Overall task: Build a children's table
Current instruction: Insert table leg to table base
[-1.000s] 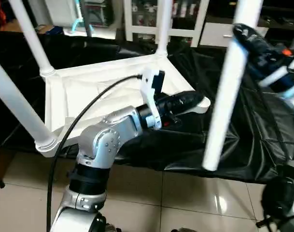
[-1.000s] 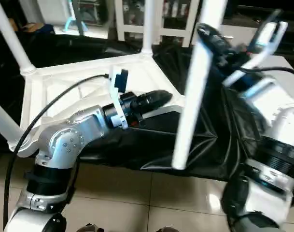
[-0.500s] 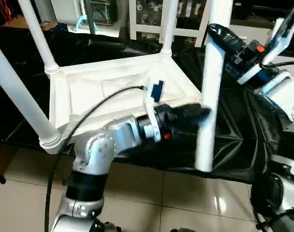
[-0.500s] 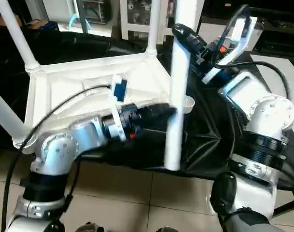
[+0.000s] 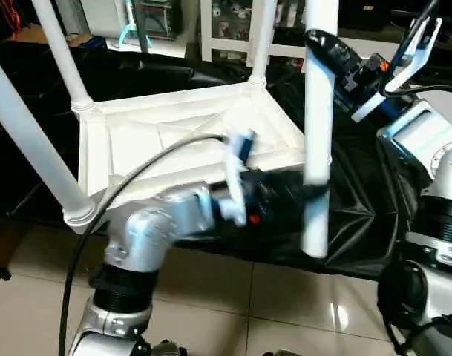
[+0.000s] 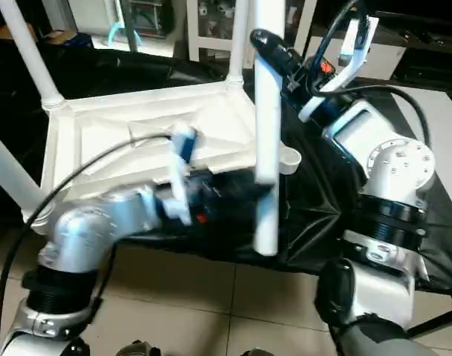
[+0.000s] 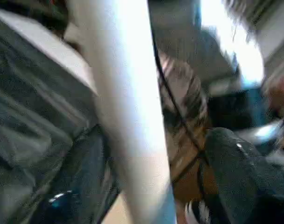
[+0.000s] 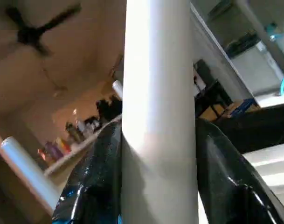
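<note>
Tabletop (image 5: 181, 133) lies upside down on the black-draped worktop (image 5: 374, 215), three legs (image 5: 59, 52) socketed. Right jaws (image 5: 326, 48) clamp the fourth leg (image 5: 317, 148) near the empty socket (image 6: 288, 158); left jaws (image 5: 303, 196) around it, open.

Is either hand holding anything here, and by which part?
The right hand grips the loose white leg around its upper shaft. The left hand is open and holds nothing.

A table draped in a crinkled black sheet (image 5: 374, 215) carries the work. The white square top (image 5: 174, 141) lies directly on the sheet, ribbed underside up, its near edge at the table's front. Below is a glossy tiled floor (image 5: 233, 297).
</note>
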